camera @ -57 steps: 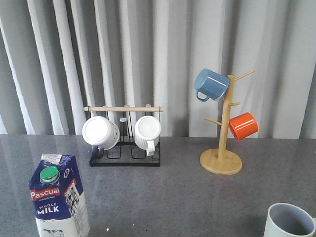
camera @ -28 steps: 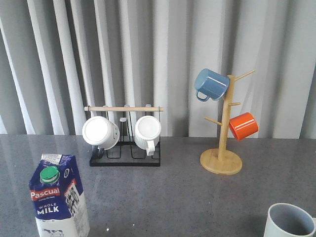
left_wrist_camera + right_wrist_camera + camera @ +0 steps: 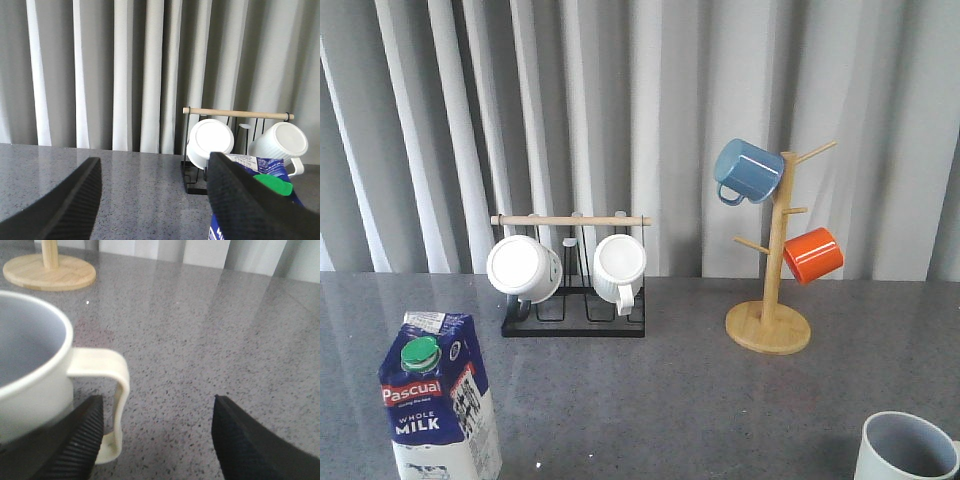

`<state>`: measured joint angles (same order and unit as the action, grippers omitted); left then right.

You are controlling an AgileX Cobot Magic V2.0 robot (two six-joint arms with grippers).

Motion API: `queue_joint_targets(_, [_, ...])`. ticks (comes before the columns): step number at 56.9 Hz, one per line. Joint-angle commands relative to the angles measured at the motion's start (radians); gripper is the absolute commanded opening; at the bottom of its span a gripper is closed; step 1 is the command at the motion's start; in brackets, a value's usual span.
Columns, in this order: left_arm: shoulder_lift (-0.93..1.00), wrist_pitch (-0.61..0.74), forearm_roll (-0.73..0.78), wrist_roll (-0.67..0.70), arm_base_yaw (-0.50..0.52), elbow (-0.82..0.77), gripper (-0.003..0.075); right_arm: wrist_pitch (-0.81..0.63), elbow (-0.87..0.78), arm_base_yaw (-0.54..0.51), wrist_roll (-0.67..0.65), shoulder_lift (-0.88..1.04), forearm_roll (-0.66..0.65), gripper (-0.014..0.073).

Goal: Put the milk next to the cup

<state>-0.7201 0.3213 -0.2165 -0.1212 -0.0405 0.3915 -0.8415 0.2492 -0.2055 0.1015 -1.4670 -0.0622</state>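
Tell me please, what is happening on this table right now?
Nothing is held yet. The milk stands at the table's near left, the cup at the near right, far apart. The left gripper is open with the milk still ahead, beyond one finger. The right gripper is open by the cup's handle. The milk must go next to the cup.

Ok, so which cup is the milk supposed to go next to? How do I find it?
Start at the wooden mug tree on the right of the grey table. Come toward the near right corner: the cup stands alone there, upright on the table. It is cream-white with a grey inside, unlike the blue and orange mugs that hang on the tree.
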Motion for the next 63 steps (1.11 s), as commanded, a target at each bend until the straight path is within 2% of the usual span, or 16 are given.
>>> queue_joint_targets(1, [-0.002,0.069,-0.001,0.002,-0.002,0.035,0.0450,-0.079,0.023,-0.009,0.000,-0.001,-0.010,0.0470])
queue_joint_targets(14, [-0.002,0.069,-0.001,0.002,-0.002,0.035,0.0450,-0.082,0.073,-0.009,0.000,-0.055,-0.029,0.0461])
queue_joint_targets(21, [-0.002,0.069,-0.001,0.002,-0.002,0.035,0.0450,-0.083,0.097,-0.009,-0.003,-0.105,-0.035,0.0414])
queue_joint_targets(24, [-0.002,0.069,-0.001,0.002,-0.002,0.035,0.0450,-0.083,0.110,-0.009,-0.003,-0.127,-0.049,0.0348])
queue_joint_targets(27, [-0.002,0.069,-0.001,0.002,-0.002,0.035,0.0450,-0.092,0.114,-0.009,-0.004,-0.137,-0.056,0.0244])
queue_joint_targets(31, [-0.002,0.069,-0.001,0.002,-0.002,0.035,0.0450,-0.106,0.118,-0.009,-0.019,-0.138,-0.060,0.0045])
queue_joint_targets(33, [-0.002,0.069,-0.001,0.002,-0.002,0.035,0.0450,-0.114,0.120,-0.009,-0.033,-0.138,-0.068,-0.0015])
queue_joint_targets(49, [-0.002,0.069,-0.001,0.002,-0.002,0.035,0.0450,-0.148,0.158,0.002,-0.235,-0.098,-0.210,-0.0004])
queue_joint_targets(55, [-0.002,0.069,-0.001,0.002,-0.002,0.035,0.0450,-0.152,0.190,0.064,-0.291,-0.080,-0.290,-0.0003])
queue_joint_targets(63, [-0.002,0.069,-0.001,0.002,-0.002,0.035,0.0450,-0.099,0.241,0.192,-0.286,-0.080,-0.245,-0.0003])
